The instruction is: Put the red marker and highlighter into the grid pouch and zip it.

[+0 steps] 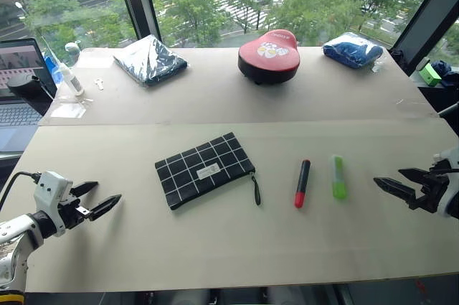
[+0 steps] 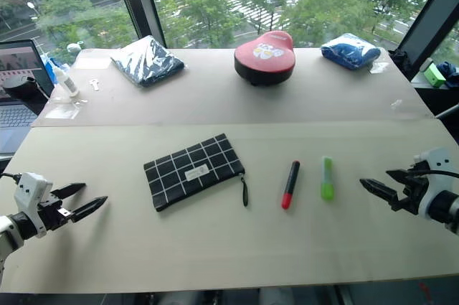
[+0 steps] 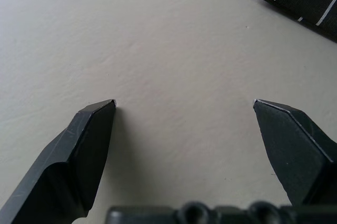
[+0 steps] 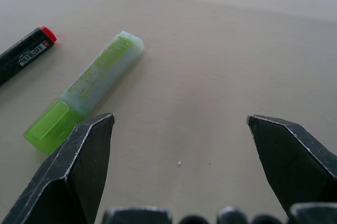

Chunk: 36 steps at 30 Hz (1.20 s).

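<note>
**Both grippers spread and empty, all three task items untouched on the table**

Two arms sit low at the near corners of the table [image 1: 229,247]. I see my left gripper [image 1: 95,200] with its fingers wide apart, holding nothing, its tips pointing toward the grid pouch [image 1: 204,169] but well short of it. My right gripper [image 1: 394,182] is likewise splayed and empty, near the highlighter [image 1: 338,176] without touching it.

The grid pouch lies flat near the middle of the table, angled, its black pull strap [image 1: 255,189] trailing off the right end. To its right the red marker [image 1: 302,183] lies with its red half toward me and its black half away. The highlighter lies just beside the marker, roughly parallel, apart from it.

Along the far edge I make out a red case [image 1: 270,55], a dark wrapped bundle [image 1: 150,59] and a blue bundle [image 1: 352,49]. A laptop [image 1: 20,82] stands at the left.
</note>
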Available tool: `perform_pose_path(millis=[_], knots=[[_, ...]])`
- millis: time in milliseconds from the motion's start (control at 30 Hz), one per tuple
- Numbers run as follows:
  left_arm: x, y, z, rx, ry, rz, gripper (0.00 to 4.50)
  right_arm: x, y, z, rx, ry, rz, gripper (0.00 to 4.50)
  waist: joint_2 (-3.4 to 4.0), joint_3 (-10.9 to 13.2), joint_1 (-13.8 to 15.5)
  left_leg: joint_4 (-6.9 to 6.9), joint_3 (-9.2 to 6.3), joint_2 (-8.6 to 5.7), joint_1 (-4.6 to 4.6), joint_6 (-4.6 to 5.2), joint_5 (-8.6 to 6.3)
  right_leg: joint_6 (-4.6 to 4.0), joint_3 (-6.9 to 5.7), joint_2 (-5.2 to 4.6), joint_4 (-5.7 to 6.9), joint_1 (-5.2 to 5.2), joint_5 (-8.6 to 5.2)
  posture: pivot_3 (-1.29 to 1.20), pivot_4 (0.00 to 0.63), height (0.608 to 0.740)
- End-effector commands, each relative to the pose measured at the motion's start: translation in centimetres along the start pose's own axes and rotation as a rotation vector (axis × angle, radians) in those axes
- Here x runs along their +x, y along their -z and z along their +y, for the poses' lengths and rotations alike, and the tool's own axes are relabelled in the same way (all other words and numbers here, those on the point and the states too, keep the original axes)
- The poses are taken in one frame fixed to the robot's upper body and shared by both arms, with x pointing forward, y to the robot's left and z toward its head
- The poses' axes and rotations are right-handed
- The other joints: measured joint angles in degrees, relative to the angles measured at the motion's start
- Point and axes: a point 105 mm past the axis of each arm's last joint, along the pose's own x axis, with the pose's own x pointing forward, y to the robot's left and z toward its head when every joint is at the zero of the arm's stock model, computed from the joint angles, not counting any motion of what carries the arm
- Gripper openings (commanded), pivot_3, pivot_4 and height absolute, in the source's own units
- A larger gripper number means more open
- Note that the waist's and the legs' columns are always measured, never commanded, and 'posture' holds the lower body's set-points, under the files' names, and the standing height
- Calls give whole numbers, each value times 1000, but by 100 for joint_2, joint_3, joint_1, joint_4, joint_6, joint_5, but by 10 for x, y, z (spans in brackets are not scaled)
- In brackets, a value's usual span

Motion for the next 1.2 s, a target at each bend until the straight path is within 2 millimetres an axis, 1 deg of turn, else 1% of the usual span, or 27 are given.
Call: perform_pose_path(millis=[33,67,133,200,267,333,367,467,500,567,600,633,667,733,800,833,867,900,967,1000,1033,1100,1200], knots=[[5,-13,-2,37,22,-15,4500,0,-9,-1,-28,10,-33,4457,0,0,0,0,0,0,0,0,0,0,0,0,0,0,0,0,150,740],[9,-16,-5,50,40,-18,4500,1,-8,-2,-26,15,-31,4457,0,0,8,0,0,0,0,0,0,0,0,0,0,0,0,0,150,740],[18,-24,-14,103,127,-42,4500,3,-9,-4,-25,43,-41,4457,-1,0,25,1,-1,-1,0,-1,0,0,-5,4,0,3,0,0,150,740],[24,-27,-22,136,230,-48,4500,4,-13,-6,-18,60,-61,4457,-1,-1,29,2,0,-2,0,-2,1,0,-7,10,1,5,1,0,150,740],[27,-34,-27,249,299,-64,4500,6,-19,-7,-5,82,-92,4457,-1,-1,12,3,2,-6,-1,-2,1,1,-5,11,2,2,1,0,150,740],[31,-41,-31,373,334,-85,4500,7,-26,-4,19,72,-128,3955,-1,0,-1,2,3,-4,-1,2,3,0,-4,15,2,0,1,0,150,740],[32,-44,-33,477,359,-76,4500,8,-33,4,19,39,-155,3770,-1,-1,-8,2,3,-4,-2,4,5,0,-4,15,0,-2,1,0,150,740],[37,-44,-36,756,427,-27,4500,14,-49,24,-13,-33,-202,2668,-1,-1,-19,1,5,0,-3,4,3,-1,2,-6,-1,-5,2,0,150,740],[38,-44,-38,817,453,-21,4500,18,-54,31,-23,-60,-212,2419,0,-1,-19,1,5,0,-3,1,1,-2,2,-7,-2,-6,2,0,150,740],[41,-48,-42,906,498,-30,4500,25,-63,48,-54,-123,-226,1621,0,-1,-21,0,7,1,-3,2,0,-2,3,-9,-2,-6,2,0,150,740],[44,-54,-45,947,511,-50,4500,31,-71,60,-71,-168,-242,1411,0,-1,-17,0,8,0,-3,3,0,-2,3,-10,-2,-6,2,0,150,740],[46,-59,-47,990,528,-64,4500,36,-77,73,-86,-213,-256,997,-1,0,-14,0,7,1,-3,5,0,-2,1,-11,-2,-6,3,0,150,740],[47,-61,-49,1017,539,-72,4500,39,-82,80,-95,-241,-266,640,-1,0,-15,1,6,1,-4,7,1,-2,-1,-9,-3,-6,3,0,150,740],[51,-69,-60,1067,591,-117,4500,51,-93,105,-124,-340,-285,18,-1,0,-15,1,6,0,-9,32,15,-1,-3,-8,-2,-10,3,0,150,740],[54,-75,-71,1073,632,-166,4500,59,-100,123,-131,-416,-297,18,-1,0,-17,1,6,-1,-10,37,18,-1,-9,-4,-2,-12,3,0,150,740],[55,-78,-75,1062,649,-188,4500,63,-101,131,-142,-448,-291,18,-1,0,-19,1,7,-3,-11,38,18,0,-12,-1,-2,-13,3,0,150,740],[55,-79,-81,1060,680,-203,4500,71,-99,138,-186,-466,-274,18,-1,0,-19,1,7,-3,-12,40,17,0,-13,2,-1,-14,4,0,150,740],[55,-77,-87,1071,718,-199,4500,83,-96,145,-227,-469,-242,18,-1,0,-22,1,7,-4,-12,42,16,0,-15,4,-1,-14,4,0,150,740],[51,-70,-94,1111,783,-165,4500,102,-84,168,-352,-521,-174,18,-1,0,-35,3,8,-8,-16,42,16,1,-24,6,0,-18,4,0,150,740],[49,-67,-95,1121,798,-149,4500,108,-80,176,-393,-541,-157,18,-1,0,-49,4,11,-10,-16,41,17,1,-27,5,0,-19,4,0,150,740],[47,-66,-95,1124,803,-141,4500,113,-79,181,-416,-548,-153,18,-1,0,-59,4,13,-12,-17,41,17,1,-32,6,1,-19,4,0,150,740],[45,-64,-95,1118,804,-133,4500,119,-80,183,-430,-542,-163,18,-1,0,-75,4,13,-13,-21,35,20,1,-42,11,2,-24,4,0,150,740],[41,-57,-93,1129,806,-103,4500,136,-84,192,-456,-515,-186,18,-1,0,-82,21,12,-14,-43,14,33,1,-56,14,6,-36,4,0,150,740]])
